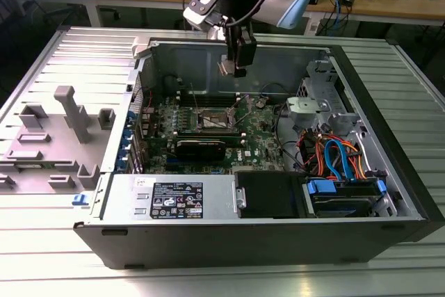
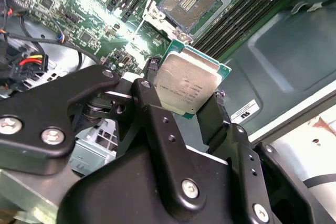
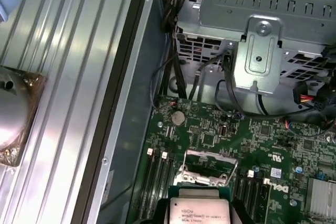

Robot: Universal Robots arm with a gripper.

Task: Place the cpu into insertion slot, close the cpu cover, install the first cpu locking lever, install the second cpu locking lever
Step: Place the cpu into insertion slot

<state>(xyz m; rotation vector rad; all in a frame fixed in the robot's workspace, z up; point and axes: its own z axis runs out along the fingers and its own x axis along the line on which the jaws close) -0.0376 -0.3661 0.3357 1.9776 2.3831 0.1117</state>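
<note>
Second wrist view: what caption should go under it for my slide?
Gripper holds the cpu over the green motherboard, its insertion slot uncovered.

A green motherboard [image 1: 261, 145] lies inside the open computer case [image 1: 195, 60]

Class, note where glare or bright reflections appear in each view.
Exterior view: light streaks the ribbed table; second wrist view: glare whitens the motherboard near the cpu; first wrist view: the table's ribs shine brightly.

Space above the insertion slot [image 2: 189, 1] lies open; memory slots [image 2: 239, 17] flank it.
</note>
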